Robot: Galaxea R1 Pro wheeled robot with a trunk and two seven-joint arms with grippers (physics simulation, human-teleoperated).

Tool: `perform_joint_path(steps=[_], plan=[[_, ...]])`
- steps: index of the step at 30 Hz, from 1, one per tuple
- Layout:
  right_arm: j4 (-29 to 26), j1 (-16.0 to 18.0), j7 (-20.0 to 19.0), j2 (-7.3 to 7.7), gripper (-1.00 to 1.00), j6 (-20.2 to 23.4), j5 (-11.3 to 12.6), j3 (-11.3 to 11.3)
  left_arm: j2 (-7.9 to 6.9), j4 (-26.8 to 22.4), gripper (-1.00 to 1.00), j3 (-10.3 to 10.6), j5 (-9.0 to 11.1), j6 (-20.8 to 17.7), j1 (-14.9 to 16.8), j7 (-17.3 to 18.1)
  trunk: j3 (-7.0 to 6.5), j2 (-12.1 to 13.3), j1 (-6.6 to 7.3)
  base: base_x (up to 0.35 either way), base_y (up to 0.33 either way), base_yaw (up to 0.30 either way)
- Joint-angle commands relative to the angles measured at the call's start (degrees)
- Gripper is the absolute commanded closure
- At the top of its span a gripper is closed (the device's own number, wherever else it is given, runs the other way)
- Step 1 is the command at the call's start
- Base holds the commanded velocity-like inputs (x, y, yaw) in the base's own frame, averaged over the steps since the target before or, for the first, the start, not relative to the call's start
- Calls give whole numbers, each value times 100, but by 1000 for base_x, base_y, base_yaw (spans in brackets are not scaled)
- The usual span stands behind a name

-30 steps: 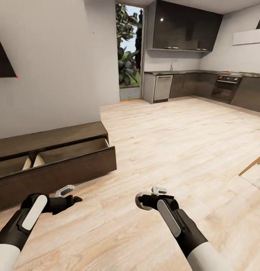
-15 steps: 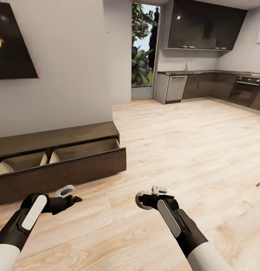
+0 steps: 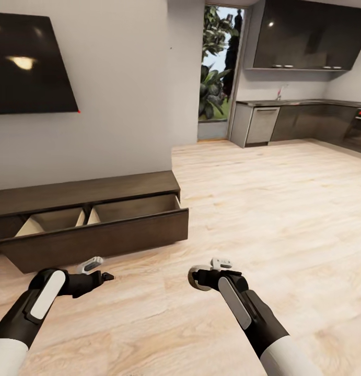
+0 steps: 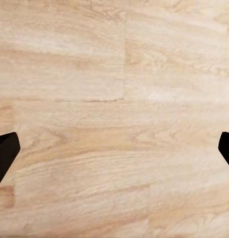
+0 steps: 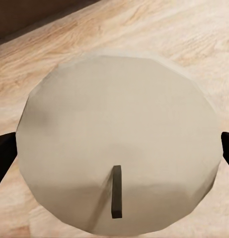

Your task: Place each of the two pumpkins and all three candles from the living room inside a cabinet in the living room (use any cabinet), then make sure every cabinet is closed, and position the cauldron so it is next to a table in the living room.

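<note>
Pale plank floor (image 3: 264, 209) fills the frame. Long dark-brown cabinet (image 3: 91, 219) at left, drawer pulled open, 2 pale compartments showing, left end cut off. Right claw (image 3: 200, 278), lower centre, pinches a tan stubby candle (image 5: 119, 144) with a short dark wick, mostly hidden head-on. Left claw (image 3: 99, 271) spread, empty.

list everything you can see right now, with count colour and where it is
cabinet: 1, dark brown, low against the wall at left, drawer pulled open, pale compartments look empty
candle: 1, greyish tan with dark wick, held in the right gripper
tv: 1, black, on the wall above the cabinet
floor: light wood planks
glass door: 1, plants beyond it, far wall
kitchen units: dark grey, far right
left gripper: 1, black, open, above the floor
right gripper: 1, black, shut on candle
</note>
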State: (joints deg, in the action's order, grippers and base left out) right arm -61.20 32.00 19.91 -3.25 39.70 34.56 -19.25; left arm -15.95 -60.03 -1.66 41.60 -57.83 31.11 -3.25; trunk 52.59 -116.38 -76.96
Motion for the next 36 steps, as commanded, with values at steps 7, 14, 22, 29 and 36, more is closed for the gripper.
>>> perform_joint_path(steps=[7, 14, 22, 29, 36], plan=[[2, 0, 4, -1, 100, -6, 15, 0, 3, 0, -100, 4, -6, 0, 0, -8, -126, 282, 154, 0, 0, 291], [3, 0, 4, 0, 100, -12, 8, 0, 4, 0, -100, 7, -11, 0, 0, -23, -252, 563, 308, 0, 0, 291], [3, 0, 4, 0, 100, -15, 3, 1, 4, 0, -100, 7, -12, 0, 0, -25, -395, 884, 484, 0, 0, 291], [3, 0, 4, 0, 100, -20, -2, 6, 4, 0, -100, 7, -12, 1, 0, -25, -521, 1165, 638, 0, 0, 228], [3, 0, 1, 0, 100, -24, 3, 8, 4, 0, -100, 14, -12, 1, 0, -26, -650, 1445, 791, 0, 0, 9]])
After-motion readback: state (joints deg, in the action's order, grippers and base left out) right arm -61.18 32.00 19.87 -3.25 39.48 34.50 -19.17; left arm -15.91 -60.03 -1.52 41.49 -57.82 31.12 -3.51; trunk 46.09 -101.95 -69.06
